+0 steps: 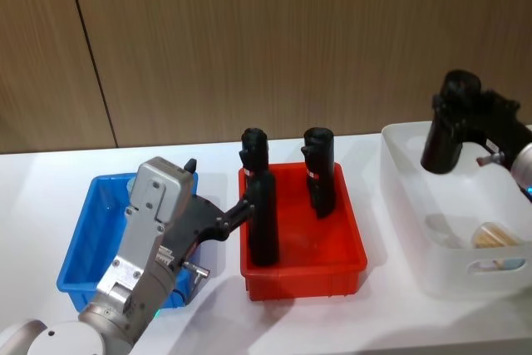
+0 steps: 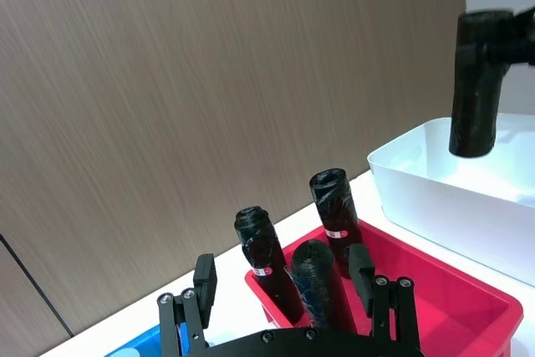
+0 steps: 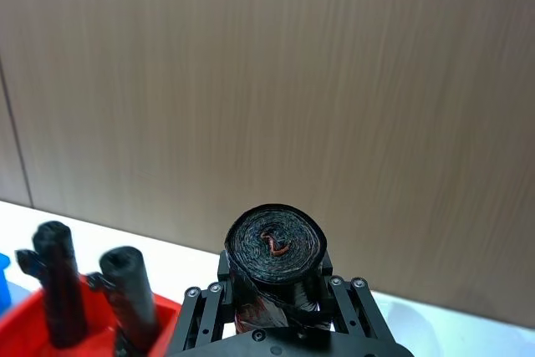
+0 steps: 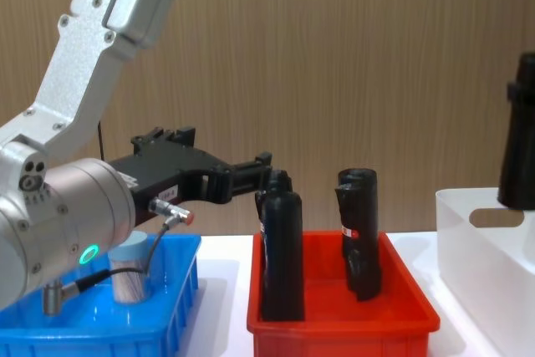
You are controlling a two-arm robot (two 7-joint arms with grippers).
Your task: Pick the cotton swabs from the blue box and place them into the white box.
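The right gripper [image 1: 445,151], fingers clamped on a black roll [image 1: 443,140], hovers above the white box [image 1: 399,205]. The left gripper [image 1: 247,205], fingers spread and empty, sits by the red bin [image 1: 332,276].

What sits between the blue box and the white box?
The red bin holding three black rolls, seen in the head view.

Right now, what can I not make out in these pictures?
Blue box contents: head view, left arm covers much of the floor; chest view shows one cotton swab jar.
White box contents: head view, blurred through its translucent wall; chest view, cut by the right edge.
Left gripper touching the black roll: left wrist view, bottom edge cuts it.
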